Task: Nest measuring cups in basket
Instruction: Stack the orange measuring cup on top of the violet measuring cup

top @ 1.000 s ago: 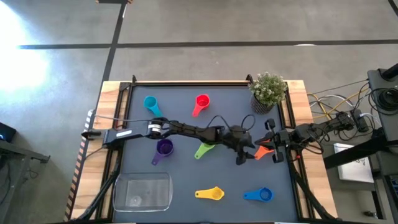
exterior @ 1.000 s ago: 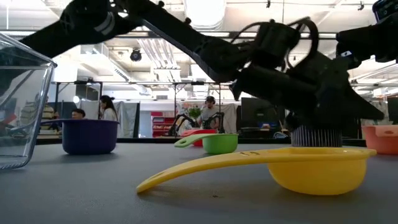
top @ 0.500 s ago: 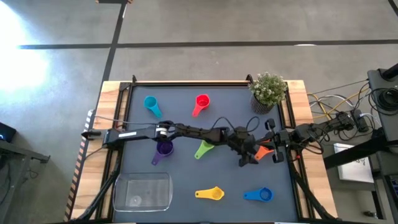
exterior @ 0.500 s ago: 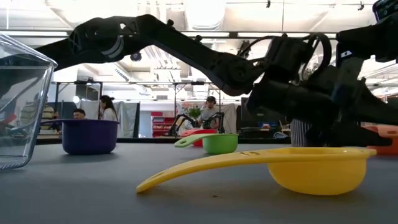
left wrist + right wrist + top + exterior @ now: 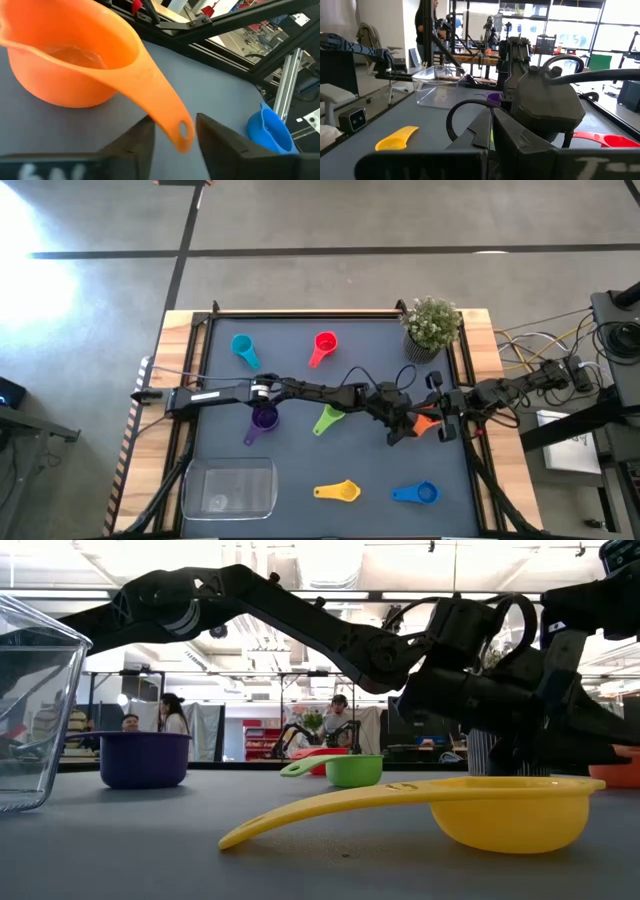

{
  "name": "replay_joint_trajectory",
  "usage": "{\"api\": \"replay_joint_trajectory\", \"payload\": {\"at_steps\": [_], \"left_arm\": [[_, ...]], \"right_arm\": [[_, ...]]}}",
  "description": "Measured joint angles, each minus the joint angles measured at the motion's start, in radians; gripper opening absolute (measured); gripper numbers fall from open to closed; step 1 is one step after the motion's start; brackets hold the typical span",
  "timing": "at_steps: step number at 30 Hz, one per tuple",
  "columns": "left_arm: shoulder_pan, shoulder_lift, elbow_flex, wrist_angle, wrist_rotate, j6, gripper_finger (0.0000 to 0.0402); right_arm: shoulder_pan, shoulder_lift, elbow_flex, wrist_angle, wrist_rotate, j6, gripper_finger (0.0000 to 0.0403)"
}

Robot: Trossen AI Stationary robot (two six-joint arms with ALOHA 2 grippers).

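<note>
Seven measuring cups lie on the dark mat: light blue (image 5: pixel 241 346), red (image 5: pixel 325 343), purple (image 5: pixel 264 418), green (image 5: pixel 328 420), orange (image 5: pixel 428 423), yellow (image 5: pixel 345 491) and dark blue (image 5: pixel 422 493). The clear basket (image 5: pixel 228 488) stands at the near left, holding no cups. My left arm reaches across the table, and my left gripper (image 5: pixel 175 137) is at the orange cup's (image 5: pixel 75 60) handle. My right gripper (image 5: pixel 490 127) waits shut at the right edge, just beyond the orange cup and facing my left wrist. My left gripper has the orange cup's flat handle near its free end (image 5: pixel 182 131), by the hole, with one finger (image 5: pixel 137 142) at each long edge. The fingers come slanting down from the table's left and point along the handle toward the bowl. The bowl sits upright on the mat.
A potted plant (image 5: pixel 432 326) stands at the far right corner. A raised frame (image 5: pixel 300 313) runs around the mat. In the low view the yellow cup (image 5: pixel 510 815) lies close in front, with the green (image 5: pixel 352 770) and purple (image 5: pixel 145 758) cups behind. People sit in the room beyond.
My left gripper has moved a little toward the table's right edge and down to the orange cup, so its fingers now flank the handle's end. The cups have stayed where they were.
</note>
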Motion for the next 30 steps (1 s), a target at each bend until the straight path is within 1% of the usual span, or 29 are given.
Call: {"api": "replay_joint_trajectory", "payload": {"at_steps": [4,5,10,16,22,30], "left_arm": [[0.000,0.001,0.000,-0.001,0.000,0.025,0.0021],[0.000,0.001,0.000,-0.002,0.000,0.030,0.0011],[0.006,-0.002,0.000,-0.036,0.001,0.061,0.0004],[0.021,-0.043,0.001,-0.197,0.009,0.142,0.0001],[0.020,-0.082,0.001,-0.311,0.027,0.213,0.0001],[0.023,-0.109,0.001,-0.370,0.026,0.252,0.0000]], "right_arm": [[0.000,0.000,0.000,0.000,0.000,0.000,0.0009],[0.000,0.000,0.000,-0.001,0.000,0.000,0.0009],[0.000,0.000,0.000,-0.001,0.000,0.000,0.0009],[0.000,0.000,0.000,-0.001,0.000,0.000,0.0009],[0.000,0.000,0.000,0.000,0.000,0.000,0.0009],[0.000,0.000,0.000,0.001,0.000,0.000,0.0009]]}}
